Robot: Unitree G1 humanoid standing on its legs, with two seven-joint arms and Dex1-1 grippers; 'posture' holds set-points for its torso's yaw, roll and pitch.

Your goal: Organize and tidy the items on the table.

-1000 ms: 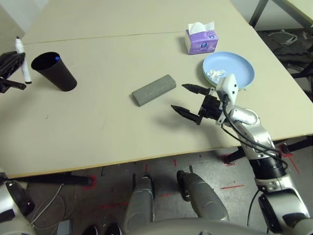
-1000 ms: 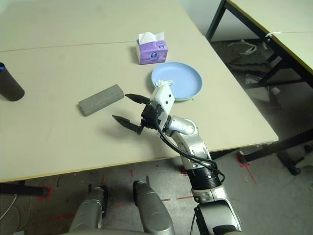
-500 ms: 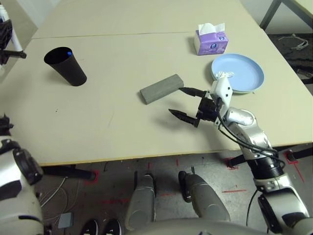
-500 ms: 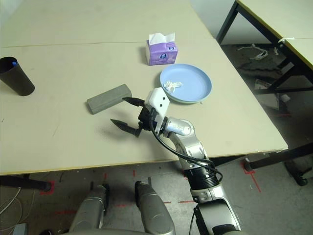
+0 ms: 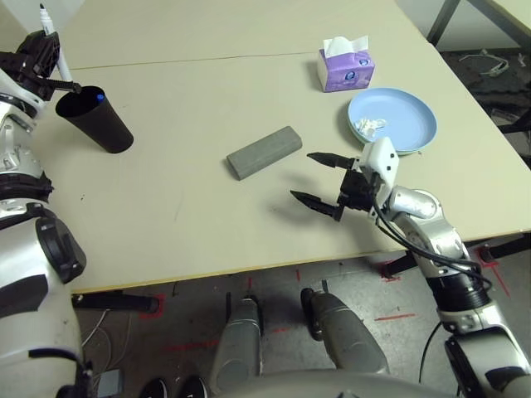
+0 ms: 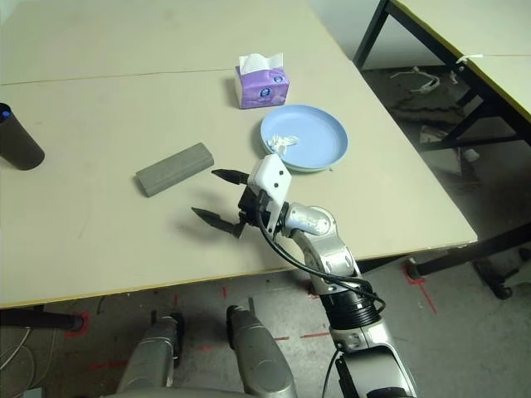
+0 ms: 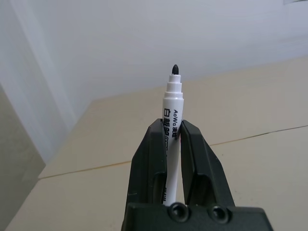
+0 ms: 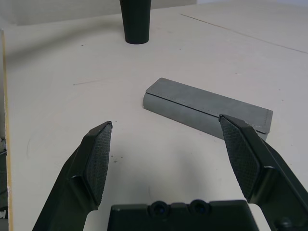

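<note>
At the left of the bench (image 5: 182,224), near the black cup (image 5: 95,122), a white marker (image 7: 173,91) is held nearly upright, clamped between the two fingers of the left pincer (image 7: 172,124). Compared with one second ago, the left pincer and marker have been carried farther out from the robot and closer to the cup. The right pincer (image 5: 300,174) is held with its fingers wide apart and nothing between them, beside the grey case (image 5: 264,152), much as before.

The bench is bounded by a straight near edge and by a slanting right edge, beyond which the floor (image 6: 415,182) is seen. The light-blue plate (image 5: 412,116) is set toward that right edge. Open bench is left between the cup and the case, and between the case and the near edge. A thin seam (image 5: 187,60) is drawn across the bench, beyond the cup and case.

The marker is white, printed with dark lettering, with a black tip pointing up. The cup is tall and dark, and a small blue tip (image 5: 100,97) is seen inside its mouth. The case is oblong and laid flat at a slant. A crumpled white tissue (image 5: 370,126) is held on the plate, under which a green rim (image 6: 312,170) is glimpsed. Beyond the case, near the plate, a purple tissue box (image 5: 345,72) is placed.
</note>
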